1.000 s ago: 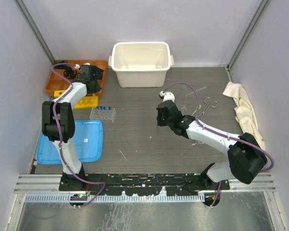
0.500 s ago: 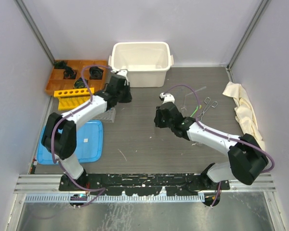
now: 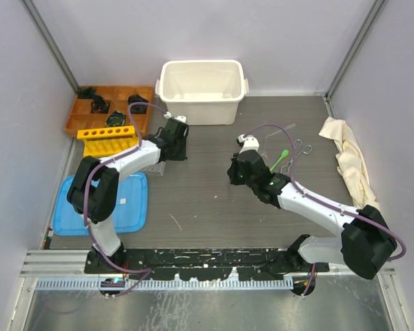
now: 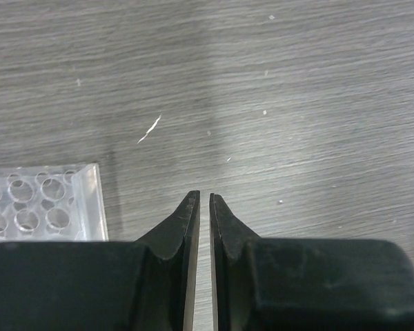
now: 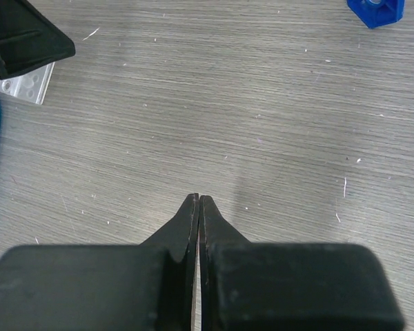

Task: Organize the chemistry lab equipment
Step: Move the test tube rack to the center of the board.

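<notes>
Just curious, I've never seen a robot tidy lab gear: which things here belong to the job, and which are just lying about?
Part of the job:
yellow tube rack
clear holed rack
green spoon
metal forceps

Just lying about:
cream cloth
orange tray of black parts

Bare table (image 3: 200,186) lay between the two arms, wide enough for either to pass. At the far edge the white bin (image 3: 202,91) closed that way. The left arm (image 3: 134,157) lay across the clear holed rack (image 4: 34,210), with the yellow rack (image 3: 109,140) and orange tray (image 3: 74,126) behind it and the blue tray (image 3: 134,214) nearer. Right of the right arm (image 3: 310,203), the green spoon (image 3: 279,161), forceps (image 3: 300,148) and cloth (image 3: 348,155) crowded the way to the wall.
</notes>
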